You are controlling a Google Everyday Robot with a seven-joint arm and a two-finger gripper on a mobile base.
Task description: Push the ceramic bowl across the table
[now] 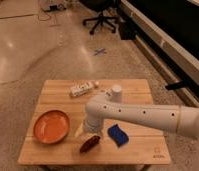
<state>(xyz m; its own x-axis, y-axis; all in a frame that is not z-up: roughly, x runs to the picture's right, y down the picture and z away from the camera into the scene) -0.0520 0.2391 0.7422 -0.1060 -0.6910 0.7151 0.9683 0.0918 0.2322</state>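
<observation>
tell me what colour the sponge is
Blue. The sponge lies beside the gripper, which is between it and the ceramic bowl; camera view.
</observation>
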